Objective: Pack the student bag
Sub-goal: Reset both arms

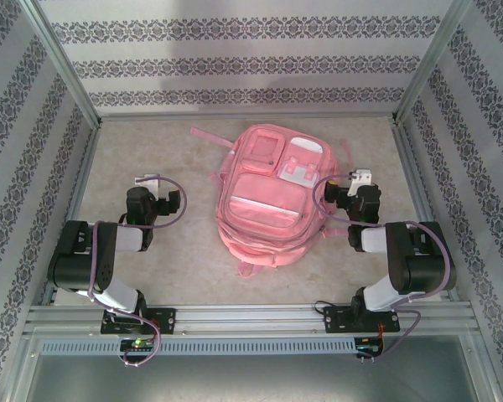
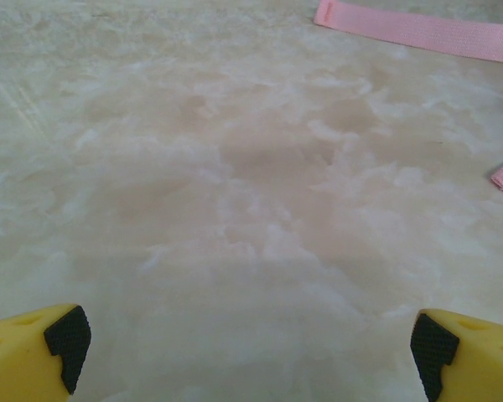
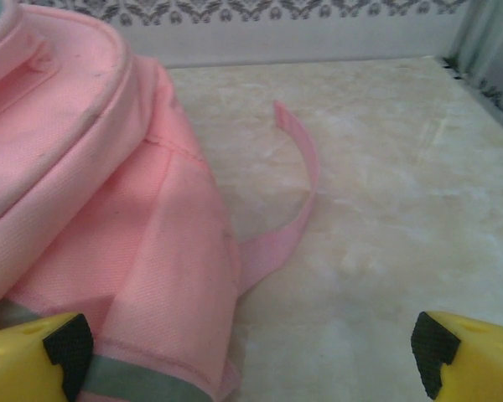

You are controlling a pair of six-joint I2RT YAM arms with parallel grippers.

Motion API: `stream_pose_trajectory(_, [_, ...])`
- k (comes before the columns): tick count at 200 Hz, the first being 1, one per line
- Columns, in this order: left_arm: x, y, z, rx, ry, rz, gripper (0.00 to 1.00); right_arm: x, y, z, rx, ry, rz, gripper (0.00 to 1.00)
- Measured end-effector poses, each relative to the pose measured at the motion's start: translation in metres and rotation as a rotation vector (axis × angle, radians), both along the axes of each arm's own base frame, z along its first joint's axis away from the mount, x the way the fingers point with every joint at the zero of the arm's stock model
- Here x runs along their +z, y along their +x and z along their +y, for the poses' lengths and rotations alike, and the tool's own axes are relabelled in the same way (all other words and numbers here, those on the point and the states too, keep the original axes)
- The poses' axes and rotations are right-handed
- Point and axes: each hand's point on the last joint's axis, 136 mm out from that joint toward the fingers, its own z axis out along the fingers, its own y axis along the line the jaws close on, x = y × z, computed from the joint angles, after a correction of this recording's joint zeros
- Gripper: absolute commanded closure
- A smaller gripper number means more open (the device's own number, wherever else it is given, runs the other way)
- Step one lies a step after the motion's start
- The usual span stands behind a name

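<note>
The student bag (image 1: 268, 197), a large pink backpack with zip front pockets and pale trim, lies flat in the middle of the marble table. My left gripper (image 1: 148, 180) hovers to the bag's left, apart from it. In the left wrist view it (image 2: 251, 352) is open over bare table, with a pink strap (image 2: 419, 29) at the far upper right. My right gripper (image 1: 360, 180) sits at the bag's right side. In the right wrist view it (image 3: 251, 352) is open, its left finger (image 3: 33, 356) beside the bag's pink side panel (image 3: 109, 209), and a loose strap (image 3: 298, 184) curls onto the table.
Patterned wall panels and aluminium posts (image 1: 75, 92) enclose the table on three sides. A metal rail (image 1: 251, 318) carrying both arm bases runs along the near edge. Bare marble table (image 1: 193, 251) lies on either side of the bag.
</note>
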Motion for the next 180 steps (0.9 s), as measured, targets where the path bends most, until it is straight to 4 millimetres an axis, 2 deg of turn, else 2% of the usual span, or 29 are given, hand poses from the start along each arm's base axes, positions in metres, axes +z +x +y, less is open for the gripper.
stream_pose_trajectory(180, [0.0000, 0.0000, -0.0001, -0.001, 0.000, 0.000, 0.01, -0.0006, -0.0012, 0.0022, -0.025, -0.035, 0.006, 0.02])
